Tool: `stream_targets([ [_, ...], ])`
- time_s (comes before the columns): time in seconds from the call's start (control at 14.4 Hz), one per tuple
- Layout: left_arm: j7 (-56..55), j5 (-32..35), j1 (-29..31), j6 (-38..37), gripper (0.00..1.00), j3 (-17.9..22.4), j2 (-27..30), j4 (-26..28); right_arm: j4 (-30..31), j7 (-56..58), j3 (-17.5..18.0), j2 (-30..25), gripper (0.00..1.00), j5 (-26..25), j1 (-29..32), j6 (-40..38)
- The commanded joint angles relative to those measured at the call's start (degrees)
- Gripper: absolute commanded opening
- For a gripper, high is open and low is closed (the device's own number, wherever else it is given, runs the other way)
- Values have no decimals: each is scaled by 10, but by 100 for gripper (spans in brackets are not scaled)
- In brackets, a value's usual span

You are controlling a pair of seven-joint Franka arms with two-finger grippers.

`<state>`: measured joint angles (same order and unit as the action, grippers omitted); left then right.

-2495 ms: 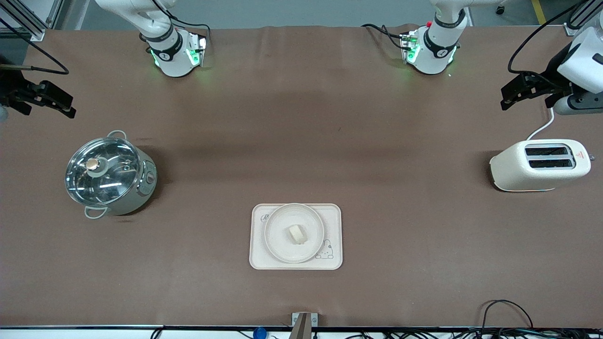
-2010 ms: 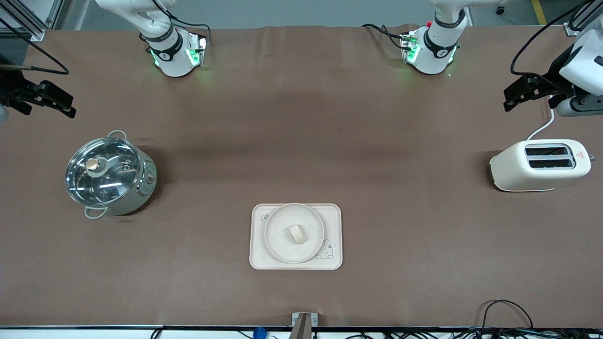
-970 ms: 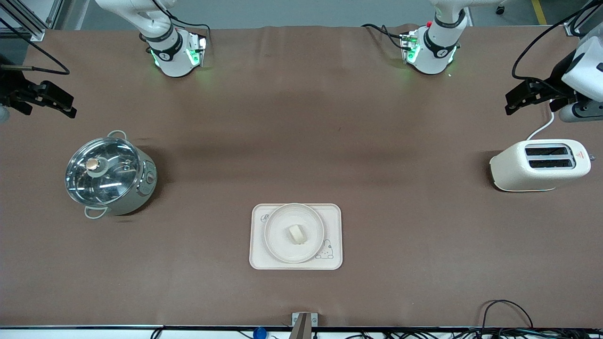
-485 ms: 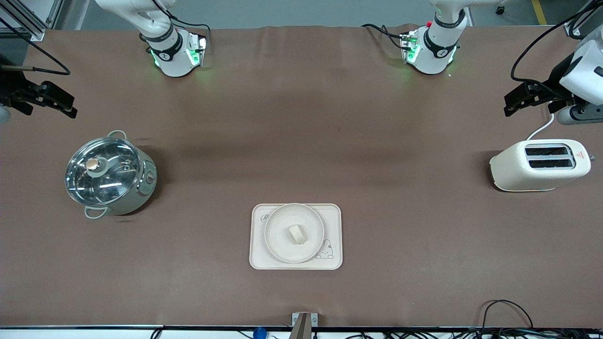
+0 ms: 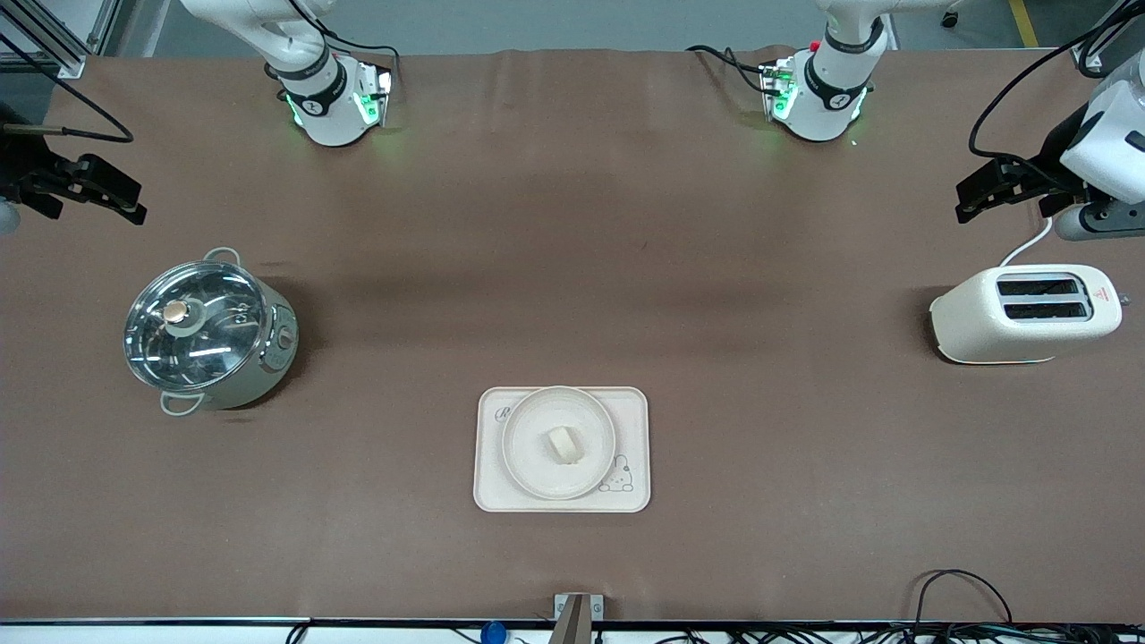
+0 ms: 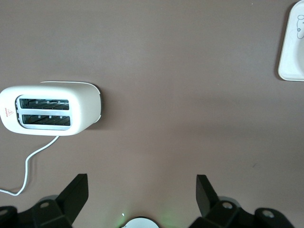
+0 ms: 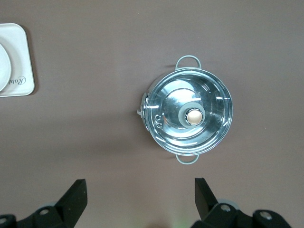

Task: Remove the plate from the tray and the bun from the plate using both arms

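Observation:
The round cream plate (image 5: 528, 420) sits on the rectangular rabbit tray (image 5: 487, 487) at the middle of the table, near the front camera. The small pale bun (image 5: 563, 444) lies in the plate's middle. My left gripper (image 5: 968, 192) hangs open and empty over the left arm's end of the table, by the toaster; its fingers (image 6: 76, 190) stand wide apart in the left wrist view. My right gripper (image 5: 132, 201) hangs open and empty over the right arm's end, by the pot. A tray corner (image 7: 19, 71) and the plate's edge (image 7: 3, 66) show in the right wrist view.
A cream toaster (image 5: 1024, 313) with a white cord stands at the left arm's end, also in the left wrist view (image 6: 52, 110). A steel pot with a glass lid (image 5: 207, 335) stands at the right arm's end, also in the right wrist view (image 7: 189, 116). Cables lie along the table's front edge.
My left gripper has drifted slightly toward the front edge of the table and then held. The right gripper, plate and bun have not moved.

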<state>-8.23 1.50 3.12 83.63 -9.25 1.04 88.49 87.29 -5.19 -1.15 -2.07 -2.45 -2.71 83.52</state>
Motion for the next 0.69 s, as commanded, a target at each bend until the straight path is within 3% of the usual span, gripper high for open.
stream_targets([
  [0.0,6,10,-1,-8,100,0,-6,-16,11,-4,1,-10,100,3,0,3],
  [0.42,5,10,0,-8,100,1,-5,-16,11,-4,1,-10,100,10,0,6],
  [0.62,2,10,1,-8,100,1,-9,-16,10,-5,1,11,100,70,-6,36],
])
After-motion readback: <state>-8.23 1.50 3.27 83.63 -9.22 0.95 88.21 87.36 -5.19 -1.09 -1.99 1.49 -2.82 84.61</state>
